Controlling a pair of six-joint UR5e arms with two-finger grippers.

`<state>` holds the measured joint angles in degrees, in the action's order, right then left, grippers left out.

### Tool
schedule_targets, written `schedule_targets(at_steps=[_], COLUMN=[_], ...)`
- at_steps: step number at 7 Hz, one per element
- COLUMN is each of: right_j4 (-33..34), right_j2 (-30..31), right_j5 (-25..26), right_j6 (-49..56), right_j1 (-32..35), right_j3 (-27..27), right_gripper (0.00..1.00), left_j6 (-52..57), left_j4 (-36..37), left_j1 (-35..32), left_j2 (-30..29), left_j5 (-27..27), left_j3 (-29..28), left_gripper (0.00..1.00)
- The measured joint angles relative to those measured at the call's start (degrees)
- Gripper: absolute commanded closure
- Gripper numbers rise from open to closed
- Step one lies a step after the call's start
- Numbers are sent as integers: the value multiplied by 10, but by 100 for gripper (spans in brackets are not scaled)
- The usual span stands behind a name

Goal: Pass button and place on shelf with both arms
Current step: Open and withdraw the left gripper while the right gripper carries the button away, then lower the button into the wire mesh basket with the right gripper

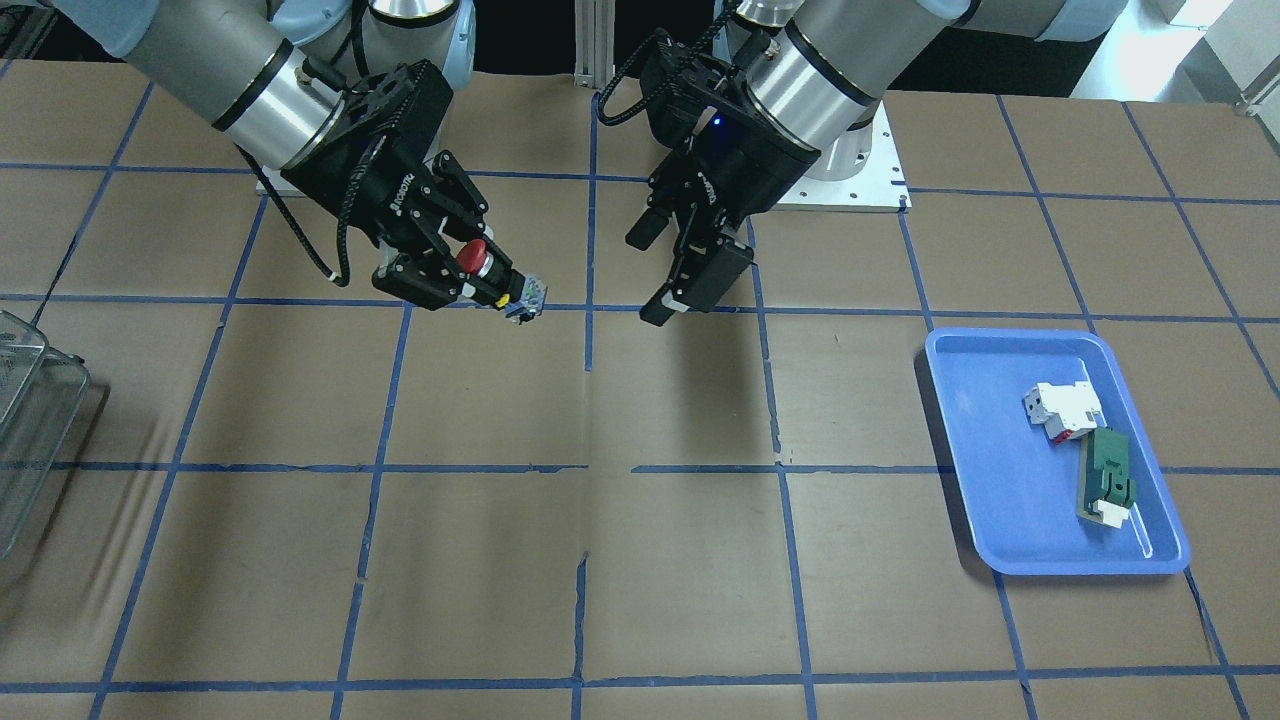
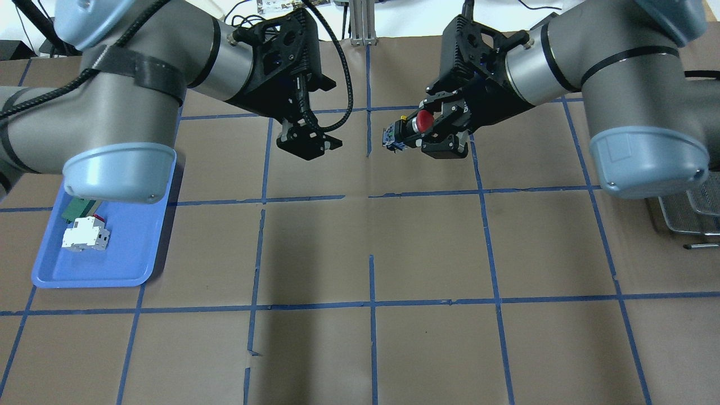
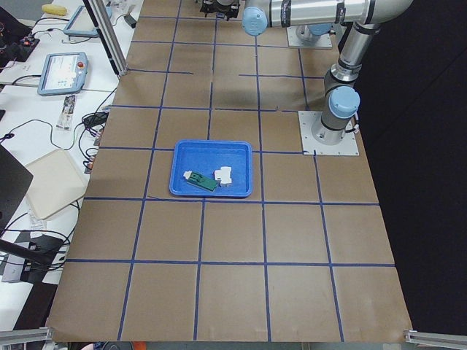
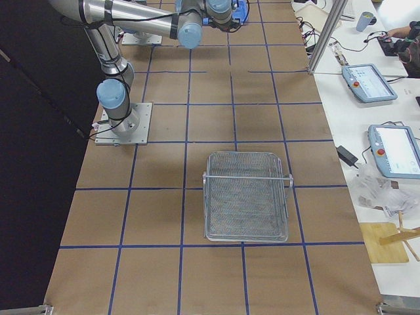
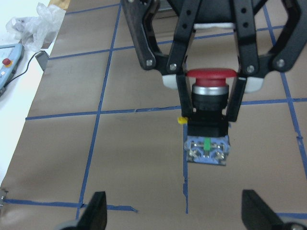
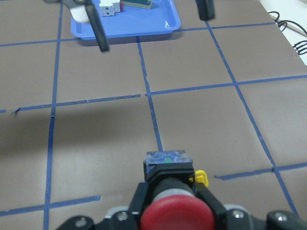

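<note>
Right gripper [image 2: 421, 128] clamped on button [image 1: 474, 256], held above table [image 1: 680, 560]. Left gripper [image 1: 650, 272] spread wide, empty, near button, not touching.

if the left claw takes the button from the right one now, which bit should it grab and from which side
Grip the square end block, the only part sticking out past the right claw, which clamps the button just under its red cap. The left claw is open and faces that free end, so it should probably come straight on and close across the block's flat sides.
</note>
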<state>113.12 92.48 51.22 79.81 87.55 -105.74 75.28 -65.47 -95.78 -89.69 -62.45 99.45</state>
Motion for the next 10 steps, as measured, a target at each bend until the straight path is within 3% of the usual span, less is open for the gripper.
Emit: schedule_targets(at_steps=[2,4,5,8,10], right_j4=[-1,22,25,21,17], right_j2=[0,-1,-1,-7,-36], right_j5=[52,174,230,346,397], right_j6=[20,123,202,450,487], right_j1=[-72,-169,-229,-431,-462], right_j3=[0,0,0,17,31], right_gripper=[100,100,100,100,100], left_j6=[-109,-292,-410,-695,-740], left_j4=[-143,-175,-177,-158,-138], left_j1=[33,48,49,50,43], left_j2=[5,6,8,7,9], left_j5=[-107,-249,-282,-296,-290], left_j3=[-43,-56,-55,-55,-60], left_gripper=[0,0,0,0,0])
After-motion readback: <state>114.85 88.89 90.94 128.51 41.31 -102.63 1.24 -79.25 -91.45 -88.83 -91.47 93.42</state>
